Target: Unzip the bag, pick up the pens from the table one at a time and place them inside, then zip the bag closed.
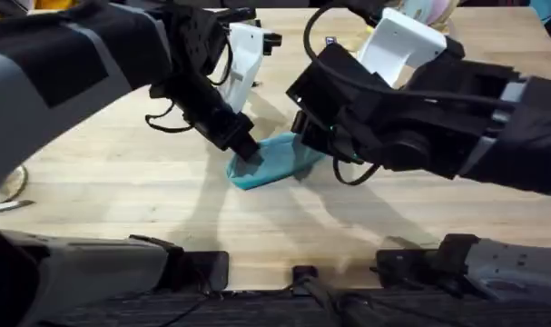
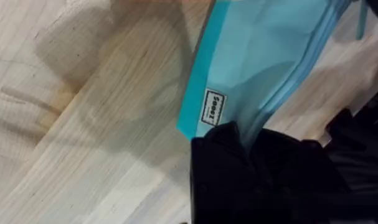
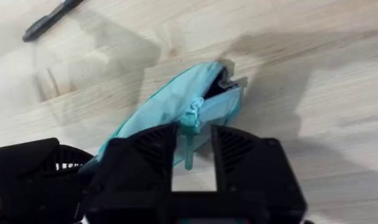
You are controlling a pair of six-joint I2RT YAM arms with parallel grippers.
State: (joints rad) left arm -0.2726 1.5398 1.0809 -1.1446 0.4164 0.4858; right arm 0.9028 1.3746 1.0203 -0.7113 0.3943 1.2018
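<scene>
You see the bag (image 1: 273, 161), a teal pouch, lying near the middle of the table (image 1: 121, 200) with 2 arms converging on it. Your left gripper (image 1: 246, 151) presses onto the pouch's near-left end, and its fingers are shut. Your right gripper (image 3: 192, 163) stands open, 1 finger either side of the dangling zipper pull (image 3: 189, 140), while a black pen (image 3: 50, 18) lies well apart on the wood

The bag (image 1: 270, 161) is teal with a lighter blue panel and a small white label printed in black. The desk (image 1: 121, 173) is pale wood with plank grain. The pen (image 3: 48, 20) is black. Both arms are black and grey.
</scene>
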